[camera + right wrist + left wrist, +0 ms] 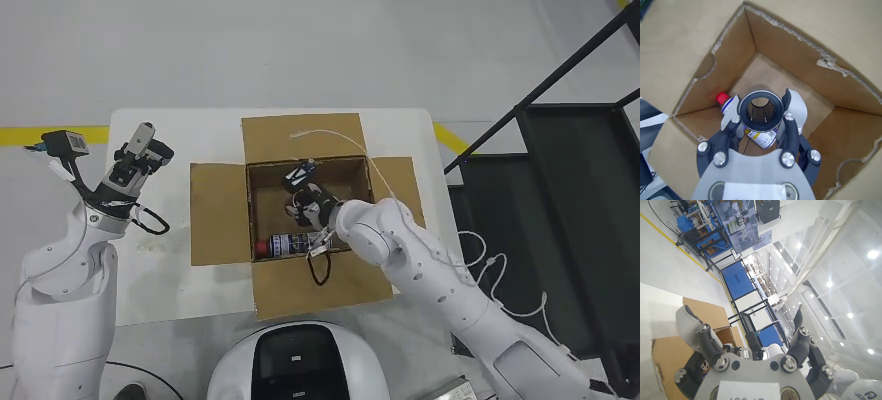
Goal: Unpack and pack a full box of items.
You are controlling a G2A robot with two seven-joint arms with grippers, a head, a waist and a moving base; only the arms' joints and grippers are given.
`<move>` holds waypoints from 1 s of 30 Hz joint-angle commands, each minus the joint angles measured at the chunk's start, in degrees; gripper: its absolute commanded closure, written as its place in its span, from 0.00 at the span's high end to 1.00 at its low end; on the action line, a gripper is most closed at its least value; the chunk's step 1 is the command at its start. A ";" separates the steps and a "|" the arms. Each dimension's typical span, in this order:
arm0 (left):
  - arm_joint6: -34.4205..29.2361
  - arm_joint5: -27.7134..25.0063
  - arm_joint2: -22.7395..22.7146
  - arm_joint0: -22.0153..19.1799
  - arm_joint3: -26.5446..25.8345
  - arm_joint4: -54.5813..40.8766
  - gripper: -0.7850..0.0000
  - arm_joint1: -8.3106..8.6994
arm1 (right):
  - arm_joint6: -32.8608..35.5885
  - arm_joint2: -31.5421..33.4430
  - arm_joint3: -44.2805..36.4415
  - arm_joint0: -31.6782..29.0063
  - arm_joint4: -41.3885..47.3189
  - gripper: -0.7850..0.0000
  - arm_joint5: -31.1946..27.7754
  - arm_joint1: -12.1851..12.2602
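An open cardboard box (220,213) stands on the white table, flaps spread. My right gripper (761,106) hangs inside the box (829,79), shut on a hollow metal cylinder (761,111) with rows of small balls along its bore. Under it, on the box floor, lies a spray can (726,102) with a red cap; in the top view the spray can (285,244) rests along the near wall, close to the right gripper (305,205). My left gripper (150,150) is raised over the table left of the box, open and holding nothing, its fingers (687,321) pointing up into the room.
The box (702,313) sits beside the left gripper. A white cable (335,140) arcs over the far flap. Bare table (170,130) lies left of the box. A dark metal frame (560,170) stands off the table's right side.
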 commanded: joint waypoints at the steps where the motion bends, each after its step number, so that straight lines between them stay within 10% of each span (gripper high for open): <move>1: 0.00 0.00 0.00 0.00 0.00 0.00 1.00 0.00 | 0.27 3.41 -3.80 -3.13 -0.79 0.00 -0.43 0.85; 11: 0.00 0.00 0.00 0.00 0.00 0.00 1.00 0.00 | -1.87 15.30 -17.23 -15.30 -1.76 0.00 -1.32 3.18; 30: 0.00 0.00 0.00 0.00 0.00 0.00 1.00 0.00 | -1.87 15.30 -17.23 -15.30 -1.76 0.00 -1.32 3.18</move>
